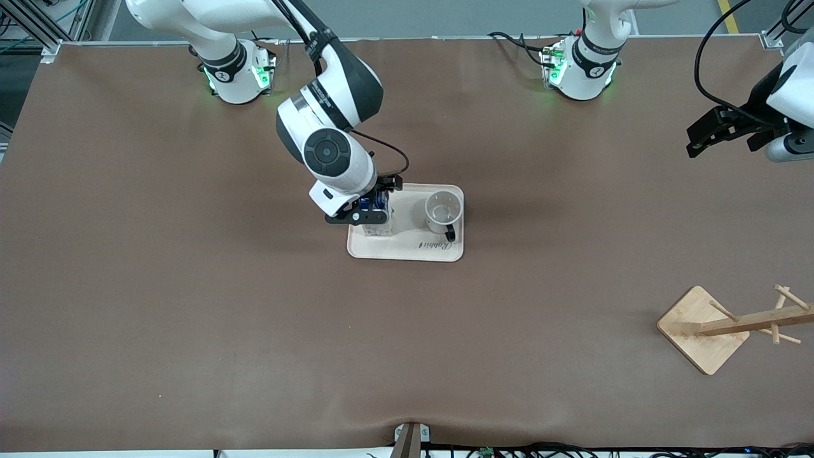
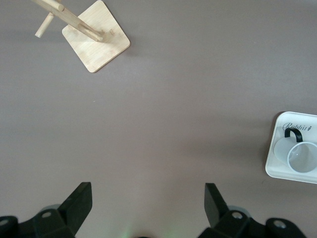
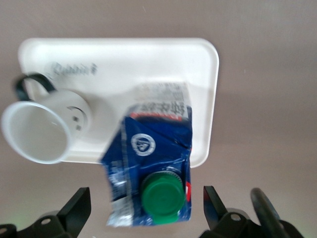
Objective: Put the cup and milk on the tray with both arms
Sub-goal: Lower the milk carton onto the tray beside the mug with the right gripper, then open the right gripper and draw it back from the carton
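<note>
milk (image 3: 153,163) and cup (image 1: 443,212) stand on tray (image 1: 407,249), brown table (image 1: 191,286); both jaws spread, empty.

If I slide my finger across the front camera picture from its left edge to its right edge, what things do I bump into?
right gripper around the milk → cup, both on the tray → wooden rack → left gripper
</note>
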{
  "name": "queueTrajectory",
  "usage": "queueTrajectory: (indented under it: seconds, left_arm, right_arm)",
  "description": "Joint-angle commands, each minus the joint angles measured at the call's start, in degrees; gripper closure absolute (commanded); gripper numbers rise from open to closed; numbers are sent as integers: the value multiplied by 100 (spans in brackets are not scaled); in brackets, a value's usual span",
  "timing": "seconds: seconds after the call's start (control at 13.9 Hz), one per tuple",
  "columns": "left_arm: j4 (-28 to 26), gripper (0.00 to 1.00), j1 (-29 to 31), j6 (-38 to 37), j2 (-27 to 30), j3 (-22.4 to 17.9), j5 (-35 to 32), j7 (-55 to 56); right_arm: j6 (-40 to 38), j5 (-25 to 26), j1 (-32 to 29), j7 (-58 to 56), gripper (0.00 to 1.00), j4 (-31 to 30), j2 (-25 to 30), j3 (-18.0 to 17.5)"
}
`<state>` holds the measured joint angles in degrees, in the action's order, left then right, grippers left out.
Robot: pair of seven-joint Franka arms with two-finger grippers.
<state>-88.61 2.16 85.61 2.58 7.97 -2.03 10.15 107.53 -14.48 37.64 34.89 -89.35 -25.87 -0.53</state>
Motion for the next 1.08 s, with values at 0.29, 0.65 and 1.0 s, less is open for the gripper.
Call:
queueTrajectory:
  seconds: [0.29, 0.65, 1.0]
  left_arm:
    - [-34, 0, -40, 35, -12, -15, 80, -215]
    - [-34, 0, -23, 35, -38, -15, 71, -390]
    - [-42, 0, -14, 35, -47, -24, 80, -409]
  right_arm:
    - [-1468, 59, -433, 1117, 0, 1682, 363, 299]
    - [-1981, 129, -617, 1100, 0, 1806, 671, 501]
    - [-2577, 253, -1222, 558, 0, 2097, 880, 581]
